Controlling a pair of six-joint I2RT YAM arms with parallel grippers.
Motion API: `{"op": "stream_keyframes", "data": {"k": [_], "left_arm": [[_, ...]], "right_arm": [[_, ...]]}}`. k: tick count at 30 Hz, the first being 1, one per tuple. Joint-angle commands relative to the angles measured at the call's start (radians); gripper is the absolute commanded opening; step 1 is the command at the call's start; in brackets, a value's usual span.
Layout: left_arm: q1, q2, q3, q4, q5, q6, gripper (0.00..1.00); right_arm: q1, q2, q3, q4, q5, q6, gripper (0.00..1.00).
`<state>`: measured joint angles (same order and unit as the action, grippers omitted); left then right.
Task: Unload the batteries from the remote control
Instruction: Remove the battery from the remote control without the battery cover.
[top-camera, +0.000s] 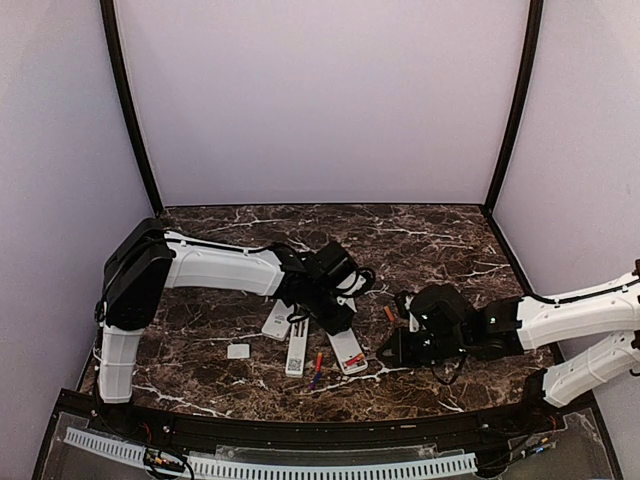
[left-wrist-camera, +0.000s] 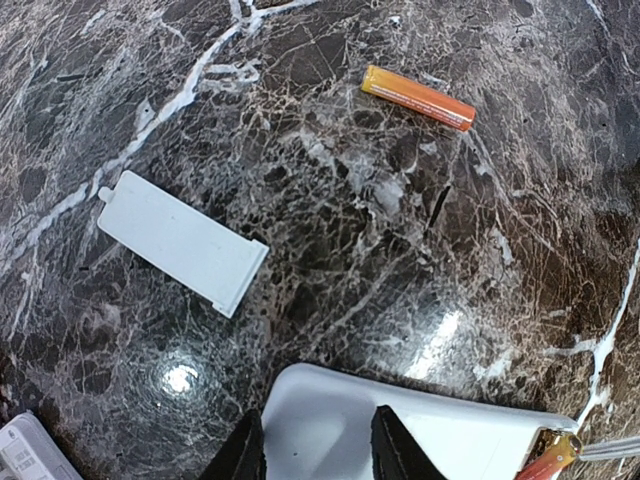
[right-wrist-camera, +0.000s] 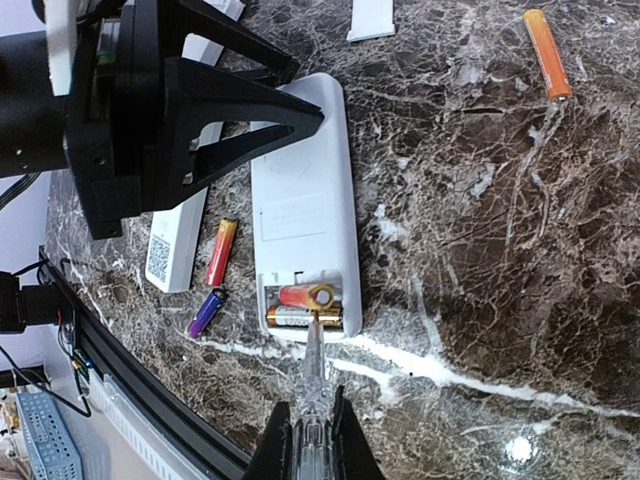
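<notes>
Two cells sit in the open bay at the near end of the remote (right-wrist-camera: 300, 200), which lies face down on the table (right-wrist-camera: 480, 250); the upper battery (right-wrist-camera: 298, 296) looks tipped up at one end; the lower battery (right-wrist-camera: 293, 318) lies flat.

The tip of the pick (right-wrist-camera: 313, 350) is at the upper cell's end; we cannot tell whether it touches.

Risks, in our judgement:
- the tip slips off the rounded end and the cell drops back;
- too sharp a lever flicks it toward the loose red battery (right-wrist-camera: 221, 252) and the second remote (right-wrist-camera: 170, 255), or off the near edge;
- the remote skids if it is not truly pinned.

The right gripper (right-wrist-camera: 310, 410) is clamped on the pick; its arm is low, reaching in from the right.

The left gripper (left-wrist-camera: 318, 415) has its jaws parted, clamping nothing we can see; one finger is over the remote's back, the other past its far end; it seems to hold the remote down, though contact is uncertain.
</notes>
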<state>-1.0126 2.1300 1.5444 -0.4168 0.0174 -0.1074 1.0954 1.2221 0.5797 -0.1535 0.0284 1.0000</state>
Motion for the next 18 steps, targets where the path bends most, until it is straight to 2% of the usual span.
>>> {"op": "stream_keyframes", "data": {"k": [1,6,18], "left_arm": [[-0.039,0.099,-0.058,-0.206,0.067,0.014,0.36],[-0.038,0.098,-0.056,-0.208,0.065,0.016,0.36],[-0.038,0.1,-0.047,-0.212,0.063,0.016,0.36]], "right_arm": [[0.01,0.056,-0.008,0.082,0.064,-0.007,0.0],[0.028,0.096,0.008,0.147,0.066,-0.022,0.0],[0.073,0.065,0.055,0.149,0.079,-0.033,0.0]]}}
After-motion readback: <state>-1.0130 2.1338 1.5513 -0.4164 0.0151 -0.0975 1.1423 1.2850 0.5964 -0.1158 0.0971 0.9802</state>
